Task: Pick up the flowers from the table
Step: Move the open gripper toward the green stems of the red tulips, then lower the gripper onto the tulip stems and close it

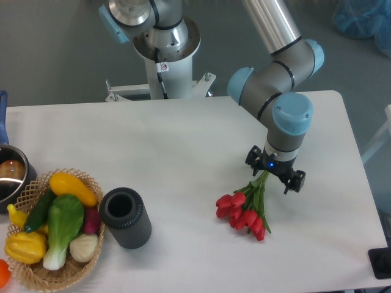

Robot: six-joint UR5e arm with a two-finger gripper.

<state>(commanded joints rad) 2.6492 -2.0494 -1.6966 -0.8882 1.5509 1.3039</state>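
The flowers (243,212), red tulip-like blooms on thin green stems, lie flat on the white table (171,146) at centre right, blooms toward the front. Their stems run up and right under my gripper (274,172). The gripper points straight down over the stem ends, and its black fingers (297,182) stand spread on either side of the stems, open. The wrist hides the very ends of the stems. I cannot tell whether the fingers touch the stems.
A black ribbed cylinder (125,218) stands front left beside a wicker basket (32,279) of toy vegetables. A metal pot (8,177) sits at the left edge. The arm's base (165,43) rises behind the table's far edge.
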